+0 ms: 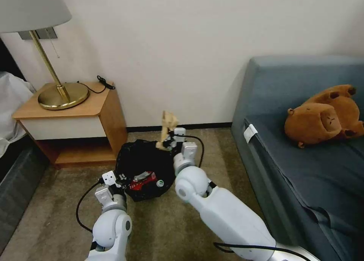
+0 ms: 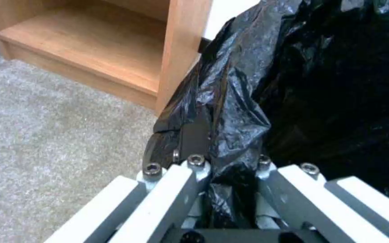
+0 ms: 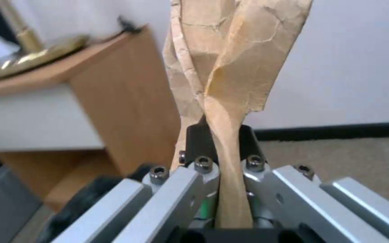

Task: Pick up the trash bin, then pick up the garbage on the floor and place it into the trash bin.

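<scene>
The trash bin, lined with a black plastic bag, is held at lower centre of the head view, just beside the wooden nightstand, so that its mouth is presented to the other arm. The left gripper is closed on the bag-covered rim; its fingers are pinched on the bag. A red snack packet and a small clear bottle are seen inside the bin. The right gripper is positioned at the bin's far edge, at frame centre. Its fingers are pressed together on a tan paper piece, which is held upright, apparently for release into the bin.
</scene>
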Controlling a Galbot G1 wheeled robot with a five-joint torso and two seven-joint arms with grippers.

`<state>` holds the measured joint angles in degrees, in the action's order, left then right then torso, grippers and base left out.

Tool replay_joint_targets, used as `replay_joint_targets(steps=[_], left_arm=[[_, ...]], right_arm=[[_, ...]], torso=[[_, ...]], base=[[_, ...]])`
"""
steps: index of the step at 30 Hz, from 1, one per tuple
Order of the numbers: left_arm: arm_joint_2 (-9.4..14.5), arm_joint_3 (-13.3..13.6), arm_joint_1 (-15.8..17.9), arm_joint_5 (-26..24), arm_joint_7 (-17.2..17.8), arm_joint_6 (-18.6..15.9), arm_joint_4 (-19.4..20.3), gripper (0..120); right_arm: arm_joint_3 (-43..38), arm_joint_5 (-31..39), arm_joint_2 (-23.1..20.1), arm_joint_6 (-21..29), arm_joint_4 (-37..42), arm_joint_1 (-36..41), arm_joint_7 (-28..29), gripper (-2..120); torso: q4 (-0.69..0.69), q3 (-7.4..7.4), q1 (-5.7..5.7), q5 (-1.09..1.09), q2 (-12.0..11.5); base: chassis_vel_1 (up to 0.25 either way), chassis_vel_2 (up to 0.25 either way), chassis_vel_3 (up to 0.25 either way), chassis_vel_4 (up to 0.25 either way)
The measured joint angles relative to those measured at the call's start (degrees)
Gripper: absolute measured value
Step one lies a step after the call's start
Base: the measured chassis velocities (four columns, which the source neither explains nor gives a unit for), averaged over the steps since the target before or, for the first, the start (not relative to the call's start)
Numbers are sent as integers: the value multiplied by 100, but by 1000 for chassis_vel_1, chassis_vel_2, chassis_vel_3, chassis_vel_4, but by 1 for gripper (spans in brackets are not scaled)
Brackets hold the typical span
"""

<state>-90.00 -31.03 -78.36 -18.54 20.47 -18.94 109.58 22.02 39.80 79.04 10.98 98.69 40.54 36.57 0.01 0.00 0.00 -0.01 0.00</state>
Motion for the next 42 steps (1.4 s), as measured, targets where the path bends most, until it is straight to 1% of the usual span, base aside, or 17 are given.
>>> replay_joint_targets(steps=[7, 12, 13, 14, 16, 18, 19, 20, 23, 24, 27, 28, 31, 33, 36, 38, 42], left_arm=[[-25, 38, 11, -17, 25, -11, 16, 3], [-41, 53, 25, -20, 26, -12, 17, 3], [-55, 59, 46, -17, 40, -11, 9, 3], [-55, 59, 46, -17, 40, -11, 9, 3], [-128, 115, 85, 16, 57, -11, -23, 3], [-143, 132, 93, 24, 58, -11, -31, 3], [-162, 157, 105, 48, 58, -9, -48, 3], [-162, 157, 105, 48, 58, -9, -48, 3], [-173, 185, 121, 82, 62, -4, -72, 3], [-173, 185, 121, 82, 62, -4, -72, 3], [-162, 207, 163, 88, 65, -3, -112, 3], [-162, 207, 163, 88, 65, -3, -112, 3], [-156, 235, 184, 92, 70, -10, -127, 3], [-147, 257, 201, 91, 71, -20, -137, 3], [-137, 262, 206, 91, 71, -25, -140, 3], [-95, 259, 222, 84, 71, -52, -140, 3], [-65, 248, 239, 68, 74, -82, -139, 3]], right_arm=[[317, -259, 30, -24, -327, 119, -115, 0], [327, -355, 20, -20, -401, 247, -175, 5], [313, -358, 12, -1, -387, 312, -201, 13], [313, -358, 12, -1, -387, 312, -201, 13], [280, -408, 23, 0, -380, 404, -225, 24], [276, -418, 24, -1, -381, 425, -227, 27], [271, -438, 25, -1, -381, 467, -228, 33], [271, -438, 25, -1, -381, 467, -228, 33], [247, -451, 10, 0, -342, 510, -235, 50], [247, -451, 10, 0, -342, 510, -235, 50], [183, -479, 16, 36, -264, 527, -187, 66], [183, -479, 16, 36, -264, 527, -187, 66], [150, -513, 16, 54, -213, 565, -153, 76], [93, -548, -16, 59, -128, 589, -125, 87], [52, -565, -39, 61, -73, 598, -120, 90], [-159, -612, -136, 76, 110, 637, -114, 99], [-315, -625, -190, 98, 277, 712, -116, 100]], torso=[[0, 0, 0, 0, 0], [-1, 0, 0, 0, 0], [0, 0, 0, 1, 0], [0, 0, 0, 1, 0], [0, 0, 0, 1, 0], [-1, 0, 0, 1, 0], [-1, 0, 0, 1, 0], [-1, 0, 0, 1, 0], [0, 0, 0, 1, 0], [0, 0, 0, 1, 0], [-1, 0, 0, 1, 0], [-1, 0, 0, 1, 0], [0, 0, 0, 1, 0], [-1, 0, 0, 1, 0], [-1, 0, 0, 1, 0], [0, 0, 0, 1, 0], [0, 0, 0, 1, 0]], base=[[0, 0, 0, 0], [0, 0, 0, 0], [0, 0, 0, 0], [0, 0, 0, 0], [0, 0, 0, 0], [0, 0, 0, 0], [0, 0, 0, 0], [0, 0, 0, 0], [0, 0, 0, 0], [0, 0, 0, 0], [0, 0, 0, 0], [0, 0, 0, 0], [0, 0, 0, 0], [0, 0, 0, 0], [0, 0, 0, 0], [0, 0, 0, 0], [0, 0, 0, 0]])
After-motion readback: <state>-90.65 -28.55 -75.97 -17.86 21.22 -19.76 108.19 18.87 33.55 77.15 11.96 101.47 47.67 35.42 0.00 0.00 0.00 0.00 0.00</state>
